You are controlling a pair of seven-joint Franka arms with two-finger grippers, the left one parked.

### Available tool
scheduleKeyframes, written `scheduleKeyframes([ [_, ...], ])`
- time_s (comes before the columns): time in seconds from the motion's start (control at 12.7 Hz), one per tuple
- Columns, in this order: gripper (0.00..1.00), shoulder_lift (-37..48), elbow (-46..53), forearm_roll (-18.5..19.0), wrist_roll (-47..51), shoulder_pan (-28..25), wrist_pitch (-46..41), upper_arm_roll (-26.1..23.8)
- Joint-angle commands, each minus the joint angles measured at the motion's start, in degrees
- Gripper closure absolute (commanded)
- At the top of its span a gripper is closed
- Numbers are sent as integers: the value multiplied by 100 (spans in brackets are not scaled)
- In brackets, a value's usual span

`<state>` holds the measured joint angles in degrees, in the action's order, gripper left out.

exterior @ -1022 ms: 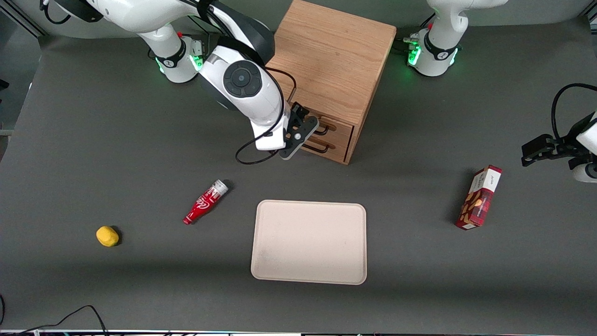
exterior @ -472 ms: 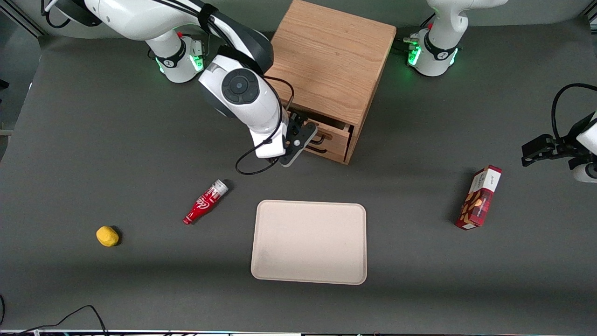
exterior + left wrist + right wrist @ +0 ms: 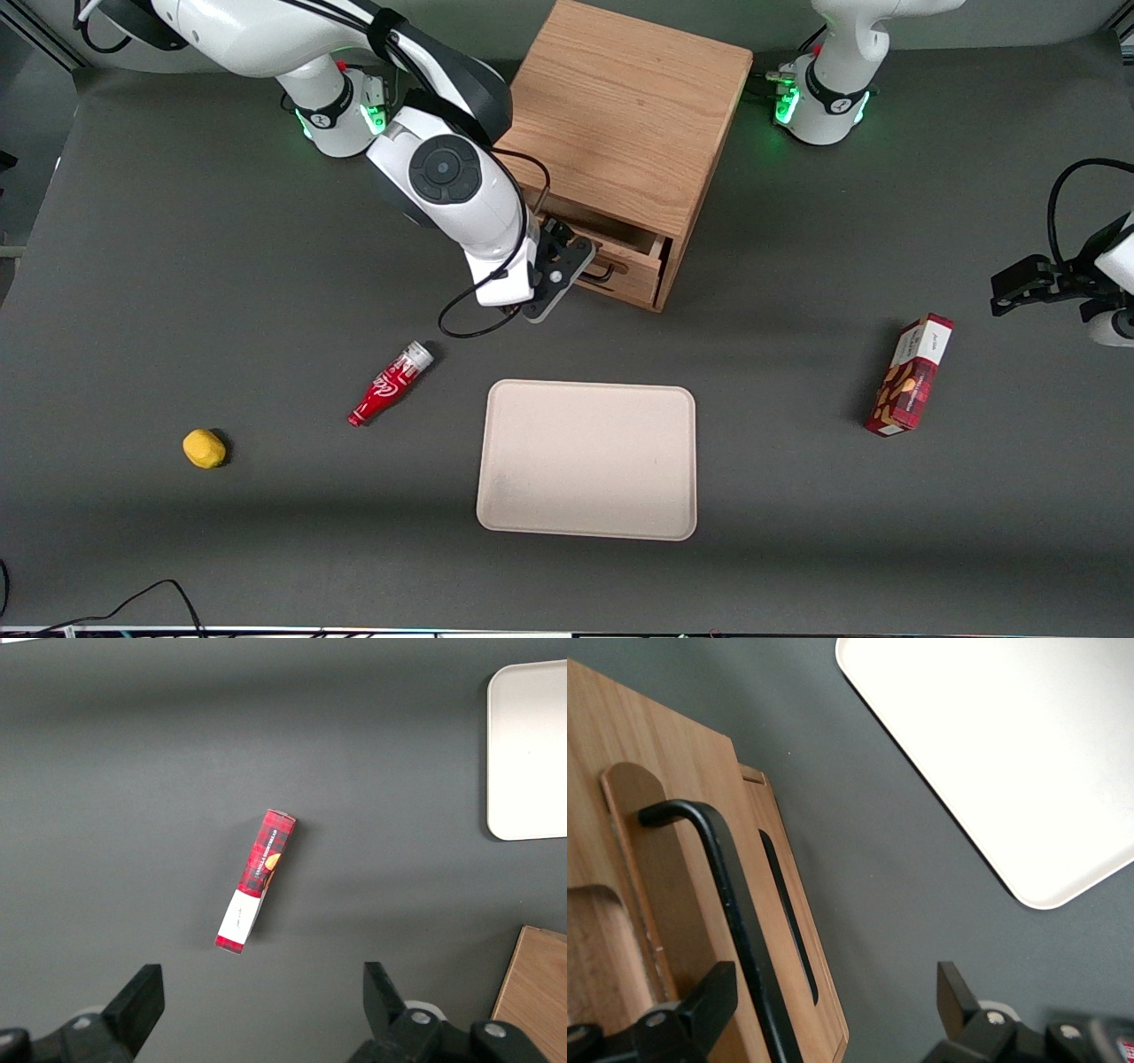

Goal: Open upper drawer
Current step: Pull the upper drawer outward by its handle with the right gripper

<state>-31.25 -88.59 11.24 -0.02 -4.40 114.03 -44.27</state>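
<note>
The gripper (image 3: 578, 268) hung at the front of the oak cabinet (image 3: 629, 115), at the upper drawer (image 3: 633, 264), which stood partly out of the cabinet with a dark gap showing under the cabinet's top edge. The front view hid the fingers under the arm's wrist. The right wrist view showed them: the gripper (image 3: 833, 997) had its fingers spread apart, and the drawer's (image 3: 673, 771) black wire handle (image 3: 735, 904) ran between them, just beside one finger (image 3: 709, 1001). Whether that finger touched the handle (image 3: 604, 271) could not be told.

Only the front view took in the whole dark grey table (image 3: 177, 266). A pale tray (image 3: 586, 459) lay nearer the camera than the cabinet. A red bottle (image 3: 390, 384) lay on its side near the tray, and a small yellow object (image 3: 204, 448) sat toward the working arm's end. A red box (image 3: 911, 374) lay toward the parked arm's end.

The left wrist view looked down on that box (image 3: 257, 881), with a corner of the tray (image 3: 532, 744) and of the cabinet (image 3: 536, 992) at its edge. The right wrist view also caught a corner of the tray (image 3: 1010, 753)
</note>
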Motion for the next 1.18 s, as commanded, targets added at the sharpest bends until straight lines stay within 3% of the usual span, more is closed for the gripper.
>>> scheduleKeyframes([
  [0.0, 0, 32, 9, -79, -287, 9, -83, 15],
  [0.39, 0, -92, 26, -26, -1113, -52, 242, 454],
  [1.1, 0, -215, 527, -61, -1413, -79, 620, 1166],
])
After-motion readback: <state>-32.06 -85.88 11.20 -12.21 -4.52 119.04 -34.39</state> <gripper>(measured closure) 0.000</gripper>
